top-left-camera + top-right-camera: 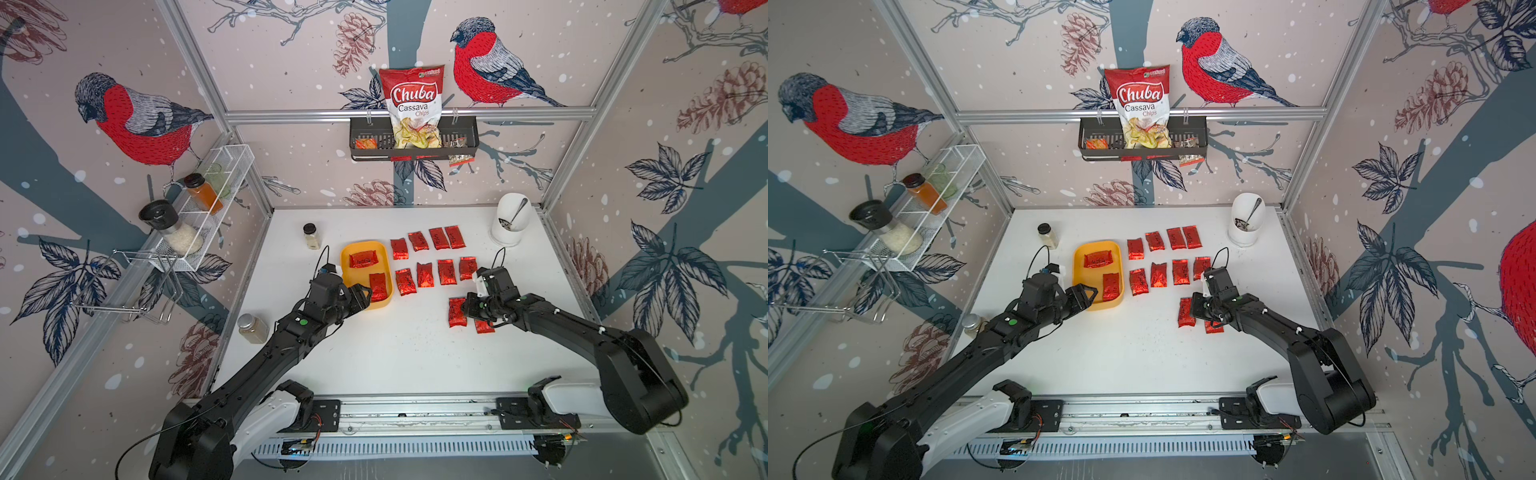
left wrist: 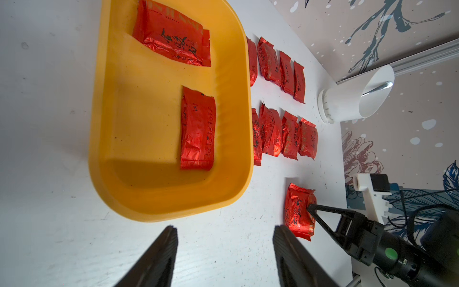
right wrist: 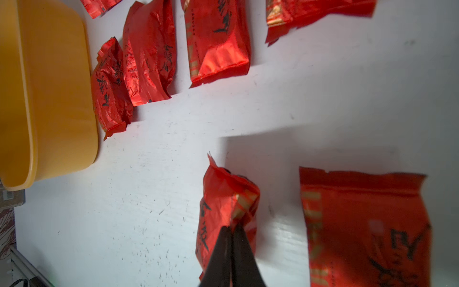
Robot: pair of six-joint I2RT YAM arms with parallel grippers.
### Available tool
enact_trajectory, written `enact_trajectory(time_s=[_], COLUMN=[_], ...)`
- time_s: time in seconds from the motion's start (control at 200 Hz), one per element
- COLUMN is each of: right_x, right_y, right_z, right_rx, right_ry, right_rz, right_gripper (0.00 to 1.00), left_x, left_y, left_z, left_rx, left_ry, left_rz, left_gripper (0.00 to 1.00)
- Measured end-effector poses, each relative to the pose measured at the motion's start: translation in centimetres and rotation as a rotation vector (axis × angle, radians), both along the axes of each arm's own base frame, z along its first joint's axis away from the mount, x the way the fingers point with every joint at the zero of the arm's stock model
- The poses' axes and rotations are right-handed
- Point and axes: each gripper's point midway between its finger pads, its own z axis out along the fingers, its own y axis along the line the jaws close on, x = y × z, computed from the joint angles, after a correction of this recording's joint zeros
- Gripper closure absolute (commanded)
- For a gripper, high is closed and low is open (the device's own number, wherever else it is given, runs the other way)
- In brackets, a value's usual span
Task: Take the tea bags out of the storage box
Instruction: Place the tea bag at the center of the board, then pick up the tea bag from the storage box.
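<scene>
A white table (image 1: 395, 357) fills the floor of a booth whose walls are papered with red-breasted birds and pine cones.

The left gripper (image 2: 223, 228) hangs with its jaws spread wide and nothing between them, at the near end of the storage box (image 2: 139, 124). This yellow-orange tub stands left of centre on the table. Two tea bags lie flat on its floor. One tea bag (image 1: 363, 259) lies crosswise at the far end and a second bag (image 1: 377, 286) lies lengthwise along the right wall.

The right gripper (image 3: 232, 228) is low over the table, well to the right of the box. Its jaws are nearly together at the crimped edge of a third bag (image 3: 223, 198). Whether they pinch the foil or only touch it, I cannot tell. A fourth bag (image 1: 484, 327) lies flat just beside that one, partly under the right arm in both top views.

Eight more red sachets lie on the table to the right of the box, in two rows of four: a far row (image 1: 428, 241) and a near row (image 1: 436, 274).

Further right, near the back corner, stands a white holder (image 1: 513, 224) with a spoon in it. A small spice jar (image 1: 311, 236) stands to the left of the box's far end.
</scene>
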Motion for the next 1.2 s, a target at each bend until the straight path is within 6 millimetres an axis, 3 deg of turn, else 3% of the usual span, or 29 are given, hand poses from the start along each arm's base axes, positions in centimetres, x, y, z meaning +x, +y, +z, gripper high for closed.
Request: enact_trajectory(time_s=[0.105, 0.23, 0.365, 0.495, 0.63, 0.725, 0.866, 1.201], right_x=[0.1, 0.8, 1.8, 1.9, 1.9, 1.8, 1.3, 1.4], right_y=[-0.4, -0.2, 1.6, 4.1, 6.7, 8.1, 9.3, 9.7], right_z=[1.0, 3.9, 7.9, 11.3, 13.4, 13.6, 12.1, 10.9], right_rx=[-0.011, 0.000, 0.029, 0.057, 0.075, 0.077, 0.055, 0.042], right_ry=[-0.028, -0.096, -0.179, -0.233, -0.269, -0.268, -0.232, -0.217], right_rz=[-0.010, -0.017, 0.013, 0.059, 0.108, 0.135, 0.164, 0.174], right_gripper=[0.46, 0.44, 0.43, 0.42, 0.42, 0.41, 0.42, 0.42], left_x=[0.5, 2.2, 5.0, 7.2, 8.5, 8.3, 8.3, 8.1], left_y=[-0.2, -0.2, -0.5, -1.0, -1.4, -1.3, -1.3, -1.9], left_z=[0.4, 2.2, 3.7, 2.4, -1.3, -3.6, -6.1, -10.8], left_rx=[0.002, 0.023, 0.086, 0.179, 0.272, 0.306, 0.327, 0.335], left_ry=[-0.002, -0.042, -0.071, -0.027, 0.068, 0.126, 0.182, 0.282], left_rz=[0.003, 0.014, 0.007, -0.035, -0.078, -0.096, -0.104, -0.136], left_gripper=[0.32, 0.32, 0.35, 0.40, 0.42, 0.42, 0.42, 0.56])
